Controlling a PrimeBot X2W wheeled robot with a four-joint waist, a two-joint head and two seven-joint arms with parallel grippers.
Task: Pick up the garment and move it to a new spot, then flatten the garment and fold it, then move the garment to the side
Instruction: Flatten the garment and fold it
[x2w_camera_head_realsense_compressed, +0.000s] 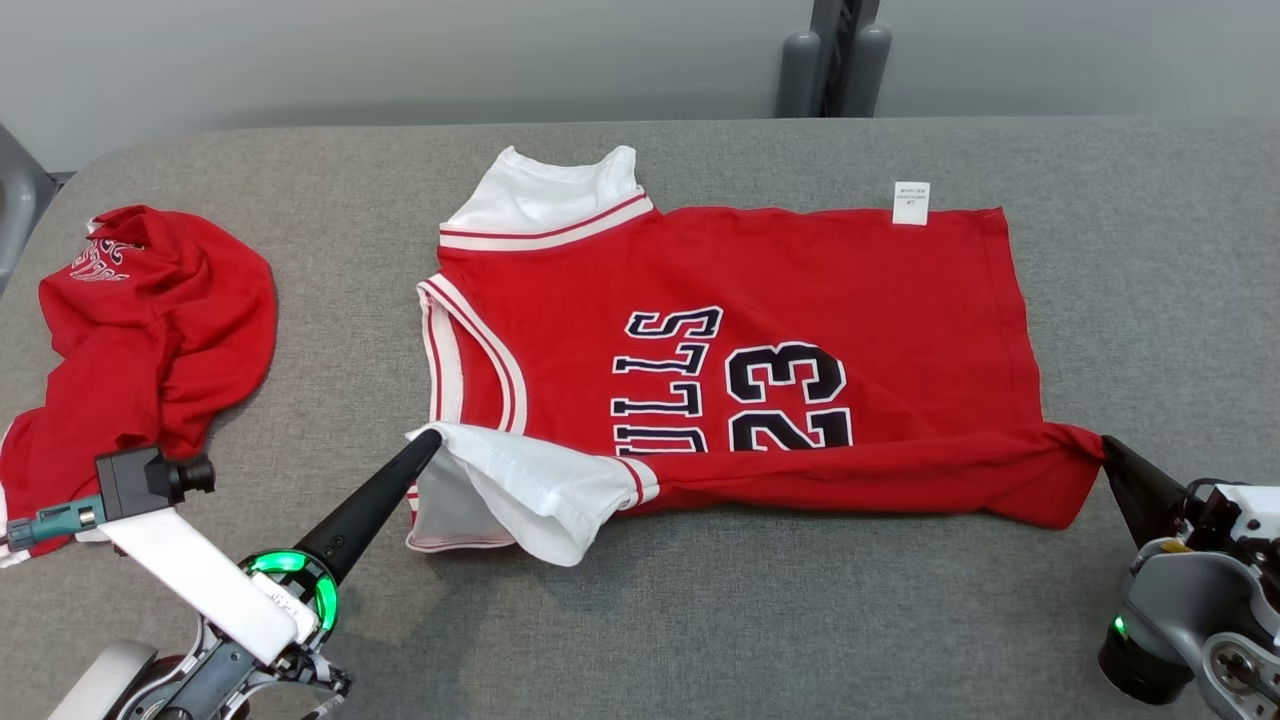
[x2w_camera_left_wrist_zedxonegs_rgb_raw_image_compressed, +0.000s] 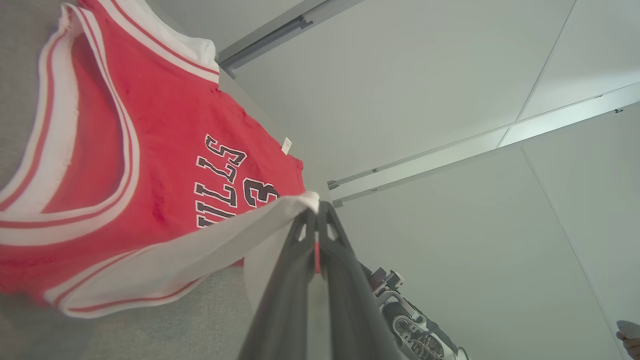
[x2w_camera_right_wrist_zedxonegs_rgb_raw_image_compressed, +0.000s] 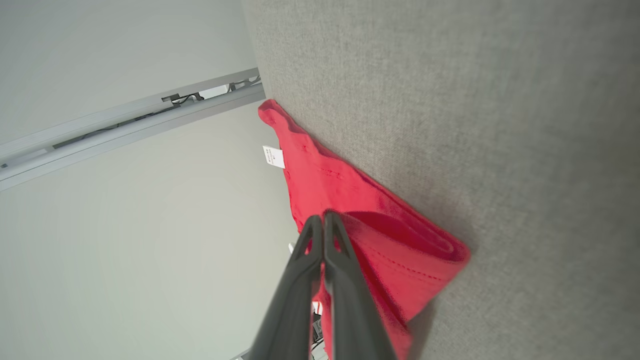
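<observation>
red-and-white cloth jersey (x2w_camera_head_realsense_compressed: 800, 280) on grey worktop (x2w_camera_head_realsense_compressed: 700, 620) | left claw (x2w_camera_head_realsense_compressed: 428, 440) pinches its near-left corner | right claw (x2w_camera_head_realsense_compressed: 1108, 448) pinches near-right corner

Your left gripper (x2w_camera_head_realsense_compressed: 432, 436): two long dark fingers (x2w_camera_left_wrist_zedxonegs_rgb_raw_image_compressed: 280, 300), tapering to point, triangular cut-outs near tips. Glowing green ring (x2w_camera_head_realsense_compressed: 325, 603) at its base. White flat bracket (x2w_camera_head_realsense_compressed: 200, 580) beside ring carries black boxy camera (x2w_camera_head_realsense_compressed: 150, 478) with round lens. Teal plug (x2w_camera_head_realsense_compressed: 55, 522) sticks out behind camera. Your right gripper (x2w_camera_head_realsense_compressed: 1108, 447): same dark tapered shape. Behind it, grey metal housing (x2w_camera_head_realsense_compressed: 1180, 590) with screws, white block (x2w_camera_head_realsense_compressed: 1255, 505), thin black wires, small green light (x2w_camera_head_realsense_compressed: 1120, 627) on black round base.
</observation>
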